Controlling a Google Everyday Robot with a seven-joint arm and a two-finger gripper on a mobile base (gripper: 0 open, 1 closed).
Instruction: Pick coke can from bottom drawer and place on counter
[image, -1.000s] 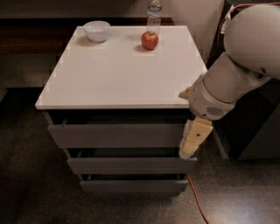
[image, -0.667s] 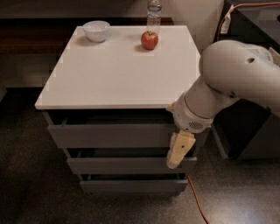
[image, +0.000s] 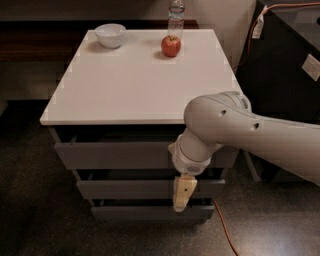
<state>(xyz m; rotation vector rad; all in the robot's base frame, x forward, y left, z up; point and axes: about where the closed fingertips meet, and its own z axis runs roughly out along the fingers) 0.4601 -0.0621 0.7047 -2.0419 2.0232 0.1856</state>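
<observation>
Before cabinet front, gripper (image: 183, 193) hangs tip-down across middle drawer (image: 125, 189), just above bottom drawer (image: 145, 213), likely lining up to open it. Whether it is open or closed: cannot tell. Can unseen, presumably inside drawer. Counter (image: 135, 85) holds bowl (image: 110, 35), apple (image: 171, 46), bottle (image: 175, 15) at far edge.

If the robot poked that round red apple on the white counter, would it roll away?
Probably it would wobble, then roll: the round red apple is curved and the white counter looks smooth. It likely feels firm, not floppy. The gripper hangs below, in front of the grey drawers.
</observation>
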